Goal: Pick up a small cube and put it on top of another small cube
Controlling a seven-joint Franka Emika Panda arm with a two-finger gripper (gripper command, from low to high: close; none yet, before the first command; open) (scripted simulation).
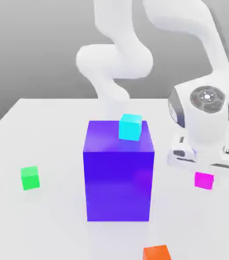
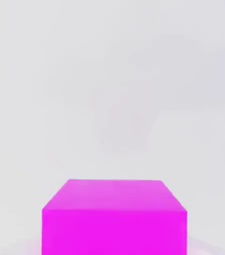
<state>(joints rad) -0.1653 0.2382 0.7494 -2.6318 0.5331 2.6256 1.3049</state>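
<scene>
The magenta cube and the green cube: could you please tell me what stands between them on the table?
In the exterior view, the big purple-blue block stands between the green cube and the magenta cube, with a cyan cube on top.

The exterior view looks from in front of and above the white table [image 1: 14,137], angled downward toward the arm's base at the upper centre of the frame. It stands well back and takes in the big purple-blue block [image 1: 118,177] at centre, the magenta cube [image 1: 204,180] at right of centre and the green cube [image 1: 29,177] at left. The hand view sits very close to the magenta cube [image 2: 114,219], which occupies the lower centre of its frame against bare table. The two views share the magenta cube and the table surface around it.
</scene>
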